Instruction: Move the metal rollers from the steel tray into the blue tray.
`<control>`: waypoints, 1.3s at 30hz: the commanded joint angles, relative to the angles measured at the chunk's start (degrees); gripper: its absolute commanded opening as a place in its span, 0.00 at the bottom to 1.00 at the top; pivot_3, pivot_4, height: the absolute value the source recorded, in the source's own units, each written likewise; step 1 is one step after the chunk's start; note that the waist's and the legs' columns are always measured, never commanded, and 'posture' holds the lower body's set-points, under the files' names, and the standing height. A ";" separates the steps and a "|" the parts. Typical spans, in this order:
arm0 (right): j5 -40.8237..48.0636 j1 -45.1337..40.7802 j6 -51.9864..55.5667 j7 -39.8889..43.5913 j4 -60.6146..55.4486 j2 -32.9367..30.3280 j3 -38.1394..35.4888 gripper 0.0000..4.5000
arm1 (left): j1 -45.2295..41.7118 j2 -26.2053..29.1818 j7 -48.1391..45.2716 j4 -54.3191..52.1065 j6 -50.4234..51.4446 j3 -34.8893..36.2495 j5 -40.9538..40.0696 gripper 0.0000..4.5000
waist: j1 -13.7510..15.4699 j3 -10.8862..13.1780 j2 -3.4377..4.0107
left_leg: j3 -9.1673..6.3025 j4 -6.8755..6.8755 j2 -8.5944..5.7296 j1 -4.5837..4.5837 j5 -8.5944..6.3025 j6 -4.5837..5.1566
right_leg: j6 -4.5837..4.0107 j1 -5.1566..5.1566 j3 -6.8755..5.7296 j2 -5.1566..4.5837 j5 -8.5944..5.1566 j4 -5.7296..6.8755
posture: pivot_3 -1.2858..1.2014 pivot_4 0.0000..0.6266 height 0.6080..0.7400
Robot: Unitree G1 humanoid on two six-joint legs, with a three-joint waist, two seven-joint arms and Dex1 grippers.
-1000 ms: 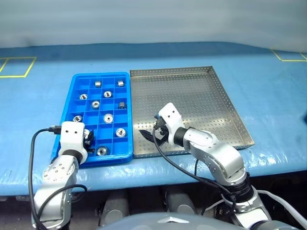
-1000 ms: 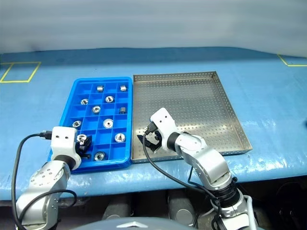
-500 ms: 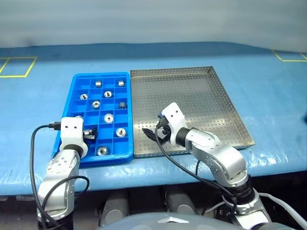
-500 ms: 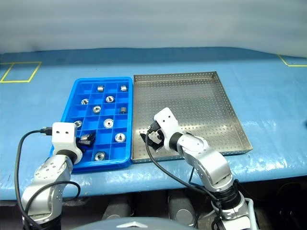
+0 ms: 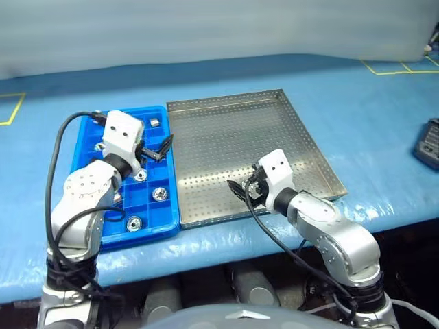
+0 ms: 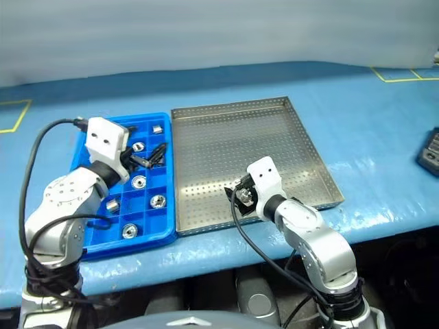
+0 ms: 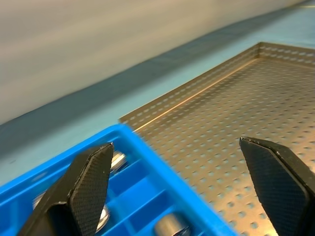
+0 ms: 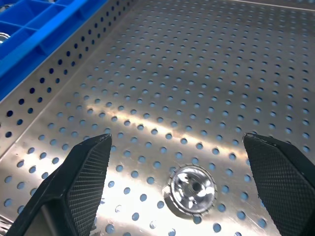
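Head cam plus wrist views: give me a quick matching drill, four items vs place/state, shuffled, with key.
Things:
1. left gripper
2. right gripper
3. steel tray
4. blue tray

Places/states:
A. open, over the blue compartments
B. grid of compartments with rollers in several
C. open, one metal roller on the floor between its fingers
D. perforated floor, to the right of the blue one

Pairs: 1-A, 2-C, 3-D, 4-B

Blue table cover (image 5: 370, 116) under everything, wrinkled. Yellow tape lines (image 5: 394, 68) far off beyond the right claw (image 5: 248, 190), another yellow line (image 5: 8, 110) far out from the left one. Dark gadget (image 5: 428, 140) on the table cover, well right of the right claw.
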 commanded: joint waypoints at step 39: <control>-0.55 5.94 1.85 -6.18 -7.87 3.44 -1.80 1.00 | -4.34 -2.74 -14.59 24.58 -12.65 -22.00 7.00 0.47 | -13.45 0.00 0.02 | 0.13 -0.36 0.02 0.21 0.00 0.01 | 0.01 -0.01 0.23 0.04 -0.03 0.01 | 0.35 0.24 1.00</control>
